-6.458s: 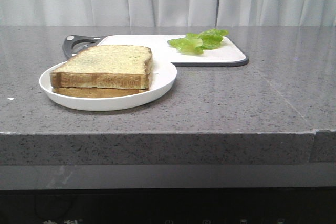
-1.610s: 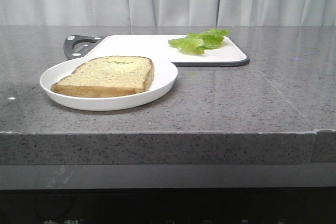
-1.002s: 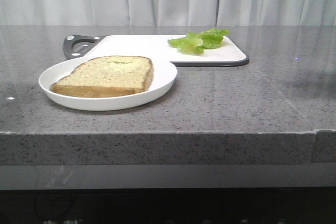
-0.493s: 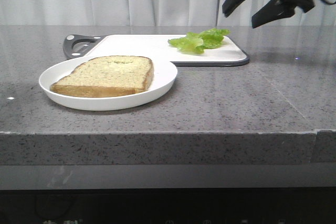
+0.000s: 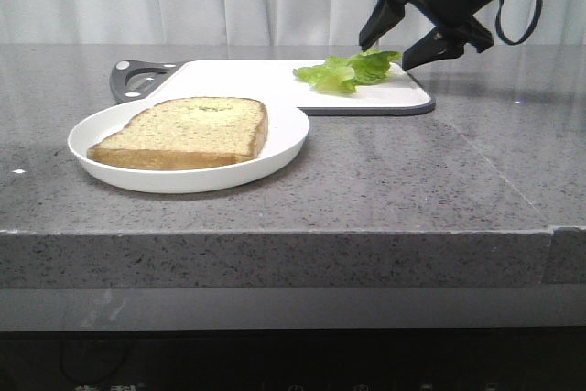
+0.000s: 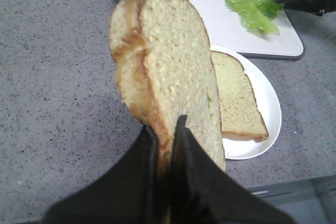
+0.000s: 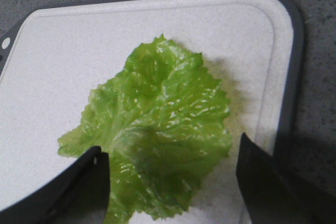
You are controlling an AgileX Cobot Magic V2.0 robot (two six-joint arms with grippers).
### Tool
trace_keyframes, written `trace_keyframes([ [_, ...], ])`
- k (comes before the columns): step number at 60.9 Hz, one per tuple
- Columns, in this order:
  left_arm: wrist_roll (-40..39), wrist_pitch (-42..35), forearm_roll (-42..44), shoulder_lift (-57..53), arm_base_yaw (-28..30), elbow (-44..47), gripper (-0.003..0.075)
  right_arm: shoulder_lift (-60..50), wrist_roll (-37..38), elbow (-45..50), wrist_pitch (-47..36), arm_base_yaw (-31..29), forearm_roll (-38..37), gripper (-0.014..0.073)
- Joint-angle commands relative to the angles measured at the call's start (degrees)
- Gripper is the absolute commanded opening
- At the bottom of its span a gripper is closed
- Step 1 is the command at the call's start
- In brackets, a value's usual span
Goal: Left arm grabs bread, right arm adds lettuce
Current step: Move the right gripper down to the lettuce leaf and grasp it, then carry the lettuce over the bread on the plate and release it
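Observation:
My left gripper (image 6: 165, 129) is shut on the crust edge of the thick bread (image 6: 168, 77) and holds it on edge, high above the counter. The left arm and the bread are out of the front view. The thinner, browner slice (image 5: 188, 130) lies on the white plate (image 5: 286, 139); it also shows in the left wrist view (image 6: 236, 98). The lettuce (image 5: 348, 70) lies on the white cutting board (image 5: 238, 75). My right gripper (image 5: 385, 55) is open just above the lettuce's right end. In the right wrist view the lettuce (image 7: 157, 124) lies between the spread fingers of the right gripper (image 7: 170, 148).
The cutting board has a dark rim and a grey handle (image 5: 137, 78) at its left end, behind the plate. The grey stone counter (image 5: 412, 171) ends in a front edge near me. White curtains hang behind.
The thick bread has left the plate and the front view, so only the thinner slice lies there. The right gripper has come in from the upper right and dropped, open, over the lettuce.

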Motion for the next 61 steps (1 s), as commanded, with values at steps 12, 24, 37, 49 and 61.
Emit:
trace_keyframes([
  [12,-0.51,-3.6,-1.99,-0.25,0.19,-1.39,-0.002,-0.89,-0.71,-4.26,0.2,1.33,2.65,0.049],
  [24,-0.51,-3.6,-1.99,-0.25,0.19,-1.39,-0.002,-0.12,-0.71,-4.26,-0.55,1.51,2.73,0.0208],
  [37,-0.51,-3.6,-1.99,-0.25,0.19,-1.39,-0.002,-0.74,-0.71,-4.26,-1.72,1.51,3.77,-0.0046],
  [49,-0.51,-3.68,-1.99,-0.25,0.19,-1.39,-0.002,-3.68,-0.71,-4.26,-0.28,1.51,4.03,-0.0118],
  [61,-0.51,-3.68,-1.99,-0.25,0.19,-1.39,-0.002,-9.67,-0.71,-3.08,3.29,1.51,6.93,-0.0118],
])
